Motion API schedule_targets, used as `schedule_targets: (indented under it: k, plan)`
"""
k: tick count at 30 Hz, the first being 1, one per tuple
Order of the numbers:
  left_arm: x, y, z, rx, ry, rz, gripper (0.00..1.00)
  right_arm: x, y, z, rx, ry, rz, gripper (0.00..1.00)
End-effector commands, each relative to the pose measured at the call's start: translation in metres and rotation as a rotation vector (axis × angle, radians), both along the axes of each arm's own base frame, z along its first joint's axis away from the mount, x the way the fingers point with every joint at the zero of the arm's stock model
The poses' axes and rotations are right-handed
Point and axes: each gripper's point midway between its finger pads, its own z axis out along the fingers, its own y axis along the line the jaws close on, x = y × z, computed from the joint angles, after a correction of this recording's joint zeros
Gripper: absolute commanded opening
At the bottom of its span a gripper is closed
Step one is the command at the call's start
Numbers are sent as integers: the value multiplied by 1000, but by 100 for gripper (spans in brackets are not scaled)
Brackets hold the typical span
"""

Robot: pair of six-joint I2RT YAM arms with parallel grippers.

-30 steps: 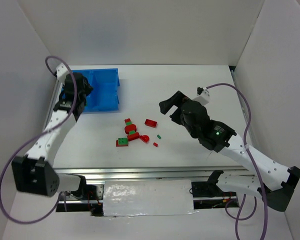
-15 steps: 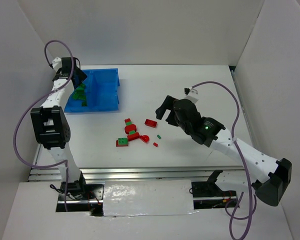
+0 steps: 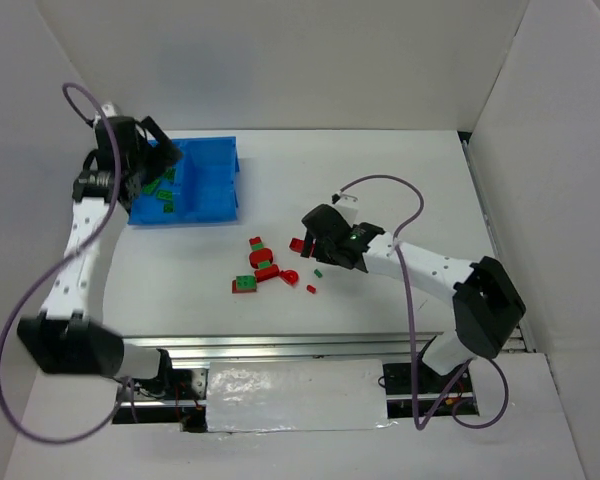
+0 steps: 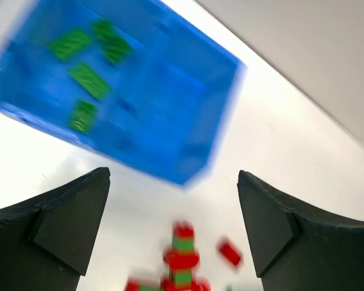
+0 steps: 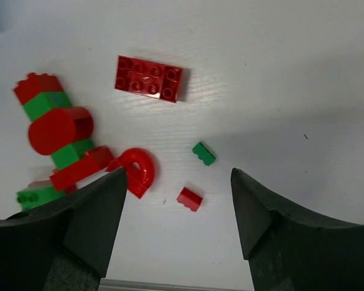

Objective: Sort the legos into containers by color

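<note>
The right end effector [image 5: 177, 182] hangs released and empty above the small green brick [image 5: 204, 153] on the worktop [image 5: 291, 91] — better to lower it centred, not catching the small red brick [image 5: 188, 199] nearby.

The left arm [image 3: 75, 250] and right arm [image 3: 430, 268] have white links and black joints. A purple cable [image 3: 380, 179] loops along each. A green light [image 3: 358, 237], perhaps an LED, glows on the right. The gripper fingers [image 4: 67, 224] are matte black wedges.
</note>
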Motion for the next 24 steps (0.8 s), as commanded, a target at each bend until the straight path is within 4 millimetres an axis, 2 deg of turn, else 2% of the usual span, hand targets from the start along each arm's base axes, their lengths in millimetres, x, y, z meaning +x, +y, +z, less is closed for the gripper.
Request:
schedule_targets:
  k: [1,2,3,4,5,7,8,9,10,12,13,15,18,24]
  plan:
    - [-67,-78,-20,29,41,-286,99,4,-10,-19,-45,32,-74,73]
    - [-79,-89,-26,40,44,-326,100,5,-9,-24,-54,41,-72,72]
    - [-96,-108,-19,37,1,-396,99,4,-7,-37,-75,66,-61,67]
    - [-108,-116,-44,37,43,-447,99,6,-4,-38,-81,67,-55,65]
    - [-124,-132,-45,42,28,-546,99,6,-4,-48,-108,89,-34,61]
    - [-141,-137,-68,60,82,-605,99,7,1,-54,-114,105,6,60]
    - [-148,-136,-73,80,96,-629,99,6,3,-58,-131,111,48,59]
    - [-156,-135,-72,85,87,-646,99,5,13,-61,-106,117,103,58]
    - [-163,-133,-83,97,110,-661,99,3,13,-66,-117,127,128,57]
    - [-171,-128,-86,133,96,-679,99,3,11,-75,-158,151,156,55]
    - [-175,-125,-95,151,114,-682,100,3,12,-78,-167,162,176,54]
    - [-180,-124,-100,149,116,-682,99,4,9,-87,-207,185,201,51]
    - [-182,-137,-94,127,83,-755,99,5,6,-93,-222,198,217,51]
    - [-183,-139,-95,125,86,-768,99,2,2,-103,-238,228,219,46]
